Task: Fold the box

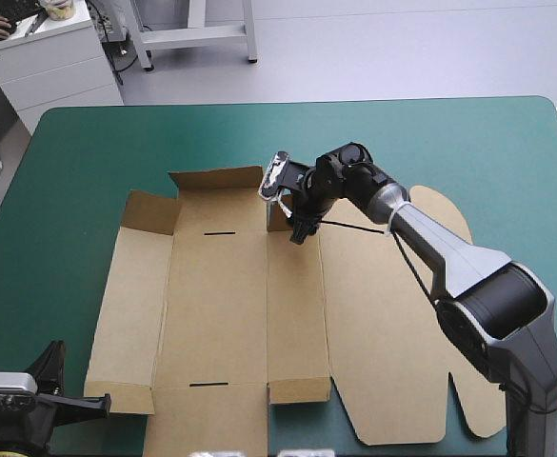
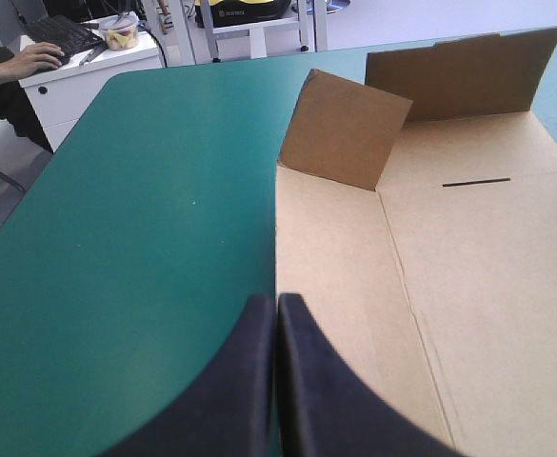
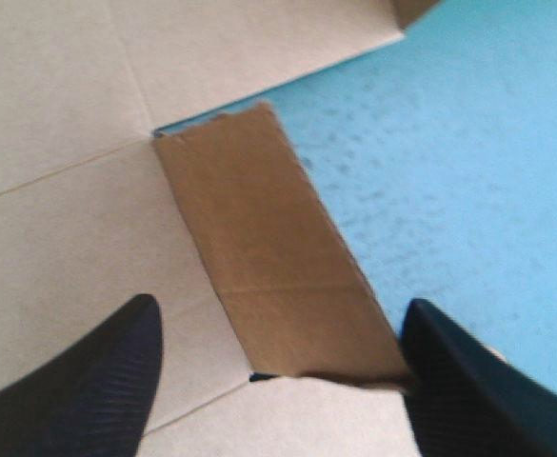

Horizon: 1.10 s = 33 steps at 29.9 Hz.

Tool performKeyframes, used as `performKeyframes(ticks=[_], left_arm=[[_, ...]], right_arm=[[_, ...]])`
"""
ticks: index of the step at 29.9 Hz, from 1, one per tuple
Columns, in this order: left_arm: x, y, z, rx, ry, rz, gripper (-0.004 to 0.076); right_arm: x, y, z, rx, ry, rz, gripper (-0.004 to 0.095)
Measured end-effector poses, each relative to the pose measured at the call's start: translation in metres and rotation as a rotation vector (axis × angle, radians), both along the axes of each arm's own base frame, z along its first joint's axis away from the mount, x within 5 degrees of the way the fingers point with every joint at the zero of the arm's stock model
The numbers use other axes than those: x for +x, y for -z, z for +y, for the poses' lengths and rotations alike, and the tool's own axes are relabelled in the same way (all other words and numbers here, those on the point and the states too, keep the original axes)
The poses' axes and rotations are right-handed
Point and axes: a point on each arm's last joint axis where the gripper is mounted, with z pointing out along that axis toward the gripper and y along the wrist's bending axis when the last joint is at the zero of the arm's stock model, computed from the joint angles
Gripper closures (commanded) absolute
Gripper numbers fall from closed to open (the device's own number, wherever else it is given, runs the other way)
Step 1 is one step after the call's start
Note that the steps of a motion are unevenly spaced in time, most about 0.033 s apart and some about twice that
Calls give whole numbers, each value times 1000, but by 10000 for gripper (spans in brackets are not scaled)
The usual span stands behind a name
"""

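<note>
Well, we saw the right arm [image 1: 449, 257] stretched over the lid panel [image 1: 383, 371], the right gripper [image 1: 300, 232], fingers spread, astride a raised flap [image 3: 278, 257] at the far edge of the box [image 1: 221, 314], the left gripper [image 2: 276, 301], fingers together, by its near-left corner, the brown sheet lying mid-table on the teal-green cover [image 1: 88, 171], mostly flat.

Plain brown box [image 1: 221, 295], no print: paler tan on the flat panels, darker brown on the raised flap [image 3: 278, 257]. Two thin black slot lines [image 1: 221, 232] on the middle panel. The desk [image 1: 468, 143] has a solid teal-green cover, no pattern. The right pincer [image 3: 278, 314] is black, its fingers [image 3: 97, 381] marked with fine ribbed lines. The left pincer [image 2: 276, 307] is plain black. The right arm [image 1: 449, 252] has silver-grey links and black joints.
</note>
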Motion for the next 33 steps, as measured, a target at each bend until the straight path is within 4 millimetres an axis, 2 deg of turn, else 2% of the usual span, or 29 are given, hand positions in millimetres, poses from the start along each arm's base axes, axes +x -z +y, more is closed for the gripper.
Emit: performKeyframes(ticks=[2,3,5,11,13,16,19,21,25,33], left_arm=[[0,0,0,0,0,0,694],[0,0,0,0,0,0,671],[0,0,0,0,0,0,609],[0,0,0,0,0,0,354],[0,0,0,0,0,0,325],[0,0,0,0,0,0,327],[0,0,0,0,0,0,327],[0,0,0,0,0,0,327],[0,0,0,0,0,0,327],[0,0,0,0,0,0,326]], right_arm=[[0,-8,-5,17,98,-5,851],[0,-11,-7,25,137,-8,924],[-1,-17,-12,51,239,-8,905],[-2,-35,-30,181,536,42,906],[-2,-40,-40,204,608,60,909],[-10,-43,-56,210,660,75,909],[-29,-39,-71,217,691,90,909],[-44,-27,-79,219,705,106,909],[-87,-11,-102,244,723,118,909],[-157,-26,-139,321,713,58,909]])
